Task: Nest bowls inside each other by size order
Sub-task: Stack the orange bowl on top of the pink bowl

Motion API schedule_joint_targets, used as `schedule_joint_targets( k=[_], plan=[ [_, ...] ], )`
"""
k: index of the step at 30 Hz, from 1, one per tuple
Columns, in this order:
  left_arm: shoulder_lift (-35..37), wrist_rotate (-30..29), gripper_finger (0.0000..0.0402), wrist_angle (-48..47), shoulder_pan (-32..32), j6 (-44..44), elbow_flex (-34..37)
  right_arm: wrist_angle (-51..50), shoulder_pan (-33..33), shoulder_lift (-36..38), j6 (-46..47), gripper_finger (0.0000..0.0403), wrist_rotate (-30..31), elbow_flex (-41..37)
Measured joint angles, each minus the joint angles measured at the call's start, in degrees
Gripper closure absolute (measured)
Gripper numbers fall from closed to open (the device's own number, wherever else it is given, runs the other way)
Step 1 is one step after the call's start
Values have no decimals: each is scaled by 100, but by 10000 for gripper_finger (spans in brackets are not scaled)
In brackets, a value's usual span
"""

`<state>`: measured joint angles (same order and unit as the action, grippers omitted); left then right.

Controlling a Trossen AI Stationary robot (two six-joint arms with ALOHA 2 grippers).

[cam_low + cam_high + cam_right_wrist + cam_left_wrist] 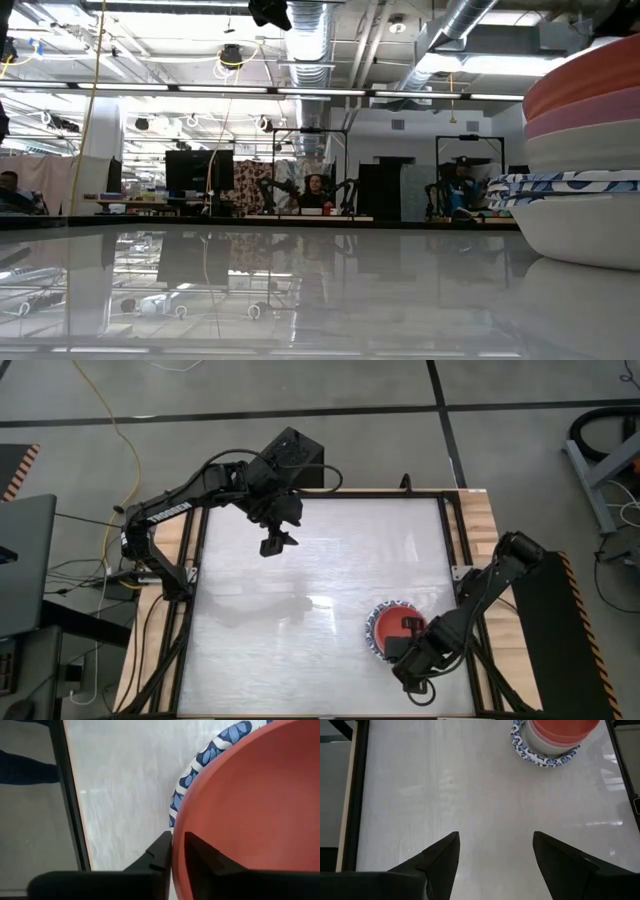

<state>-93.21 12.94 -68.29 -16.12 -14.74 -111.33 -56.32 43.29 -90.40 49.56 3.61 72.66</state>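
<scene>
The bowls stand nested in one stack (385,632) at the table's near right. A red bowl (250,805) is on top, with pink and white ones under it, as the low view shows (590,110). A blue-patterned rim (521,744) shows around the outside. My right gripper (177,845) points down over the stack, slightly open. One finger is inside the red bowl's rim and one outside. My left gripper (277,544) hangs open and empty above the table's far middle. My right gripper stands astride the red bowl's rim (175,827) from above, its outer finger (160,852) close beside the rim and its inner finger (205,855) over the bowl's inside. I cannot tell whether either finger touches the rim. The bowl sits level in the stack.
Black frame rails (452,530) run along the table's edges, one of them close to the stack on the right. The white tabletop (300,610) stretches bare to the left of the stack and beneath my left gripper (495,845).
</scene>
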Motion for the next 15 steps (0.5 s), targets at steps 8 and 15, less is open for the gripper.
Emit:
schedule_joint_targets(
  k=[8,15],
  plan=[
    [0,-14,161,-3,0,26,0,-39,-33,62,242,288,94,0],
    [0,-11,161,-4,0,72,0,-41,-108,329,444,243,106,0]
  ],
)
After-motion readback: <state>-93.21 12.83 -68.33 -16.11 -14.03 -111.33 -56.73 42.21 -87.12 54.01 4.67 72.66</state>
